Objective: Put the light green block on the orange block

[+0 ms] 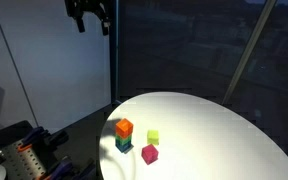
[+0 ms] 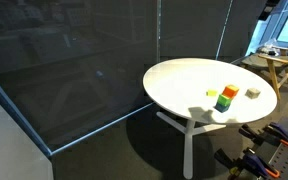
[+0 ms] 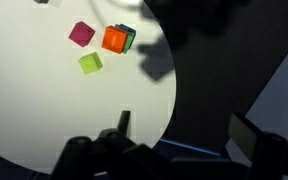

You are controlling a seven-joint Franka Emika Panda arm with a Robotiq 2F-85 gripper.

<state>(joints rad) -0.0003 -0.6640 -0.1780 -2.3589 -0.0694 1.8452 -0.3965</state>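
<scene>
The small bright orange cube (image 1: 124, 127) sits on top of a darker teal-green cube (image 1: 124, 144). The two and a blue cube beneath them make a little tower near the edge of the round white table (image 1: 214, 130).

The small pale yellow-green cube (image 1: 153, 136) lies flat on the table just beside the orange cube, but it does not touch it. A small magenta cube (image 1: 149, 154) is near the orange cube too, close to the pale green one.

The robot's black gripper (image 1: 90, 18) hangs high up, well away from the orange cube. Its jaws are spread wide apart and nothing is between them.

I think the job has not started yet, because the pale green cube is not picked up. The gripper has to go down to it, pinch it, lift it and set it on top of the orange cube. That would make a tower four cubes tall, so a bump could knock it over.
</scene>
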